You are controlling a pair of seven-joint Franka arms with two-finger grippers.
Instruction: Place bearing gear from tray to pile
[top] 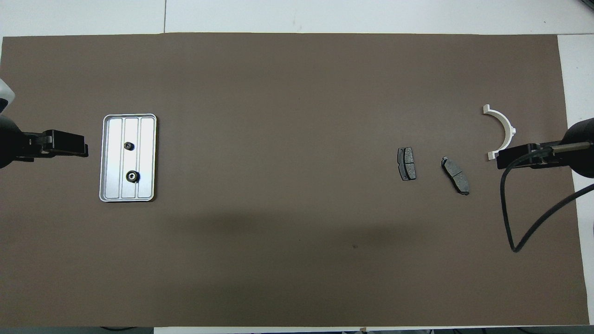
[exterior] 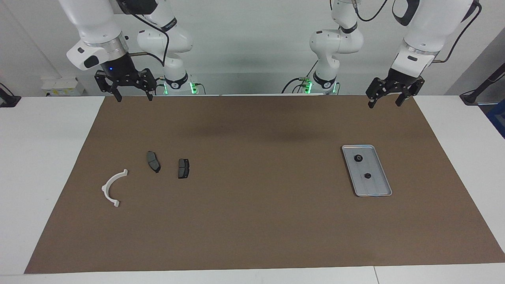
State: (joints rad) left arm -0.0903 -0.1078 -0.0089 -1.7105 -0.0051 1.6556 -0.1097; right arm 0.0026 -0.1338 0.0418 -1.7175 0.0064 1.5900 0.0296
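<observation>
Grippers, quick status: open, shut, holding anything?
Left gripper: open, empty, raised near the robots' edge of the mat, tray end.
Right gripper: open, empty, raised near the robots' edge, pile end.

You have a brown mat (exterior: 252, 221) (top: 297, 260) spread flat over most of the white table (exterior: 47, 157) (top: 371, 14), which shows as a bare border round the mat. Just off the mat's corner at the right arm's end, against the wall, you will see a pale box (exterior: 59, 86) and a black mount (exterior: 8, 100). Off the mat's corner at the left arm's end stand a black bracket (exterior: 479, 92) and something blue (exterior: 498, 118), cut off by the edge.
</observation>
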